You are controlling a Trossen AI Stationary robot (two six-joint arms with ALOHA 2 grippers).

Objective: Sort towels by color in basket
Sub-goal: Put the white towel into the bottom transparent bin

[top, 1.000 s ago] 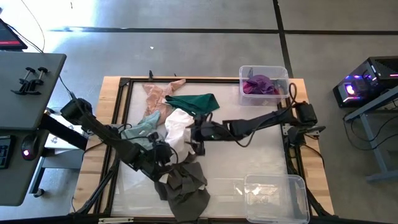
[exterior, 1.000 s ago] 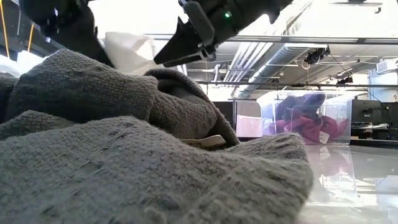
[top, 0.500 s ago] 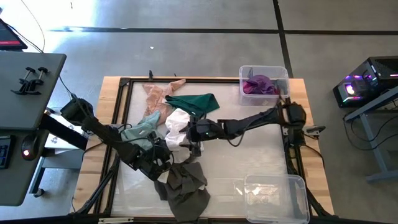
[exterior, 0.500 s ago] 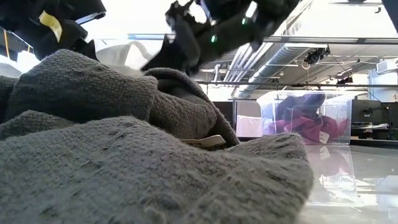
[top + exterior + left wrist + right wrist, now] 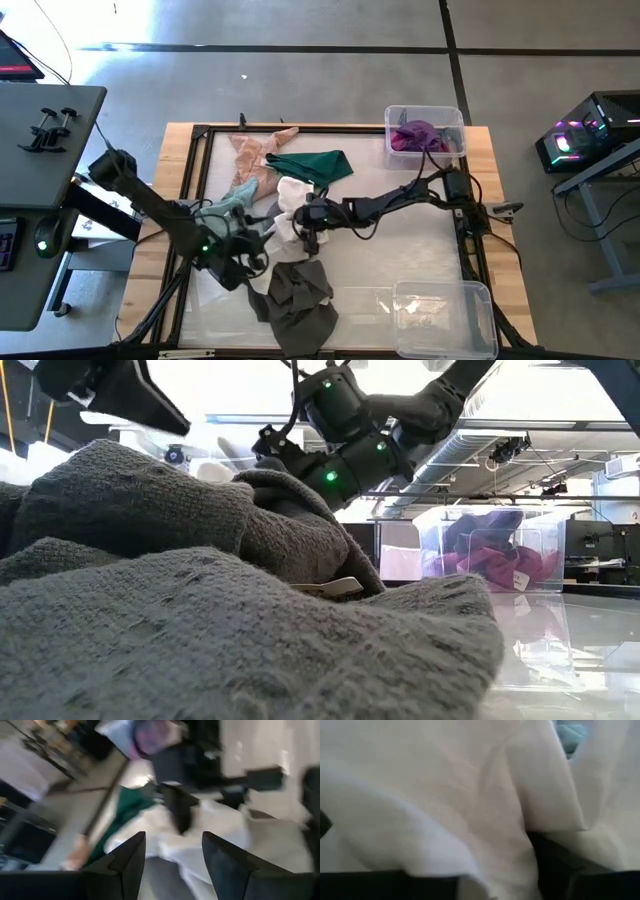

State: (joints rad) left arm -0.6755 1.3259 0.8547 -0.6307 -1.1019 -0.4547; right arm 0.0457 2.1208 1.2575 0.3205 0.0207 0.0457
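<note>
The white towel (image 5: 286,205) lies crumpled at mid-table, among a dark green towel (image 5: 318,165), a peach-pink towel (image 5: 254,150) and a pale mint towel (image 5: 230,205). A dark grey towel (image 5: 296,295) lies bunched near the front edge and fills the low view (image 5: 200,610). Magenta towels (image 5: 418,137) sit in the far right bin. My right gripper (image 5: 299,218) is down in the white towel, and white cloth (image 5: 445,795) fills its wrist view. My left gripper (image 5: 172,840) stands open and empty just left of the pile (image 5: 250,250).
A clear bin (image 5: 425,118) stands at the far right corner, and another clear bin (image 5: 445,318) at the near right. A black frame (image 5: 200,132) borders the work surface. Bare surface shows between the pile and the right-hand bins.
My right gripper has come down and toward the table's left, onto the white towel. My left gripper has risen a little, drawn back toward the left and rolled about its own line, still open.
</note>
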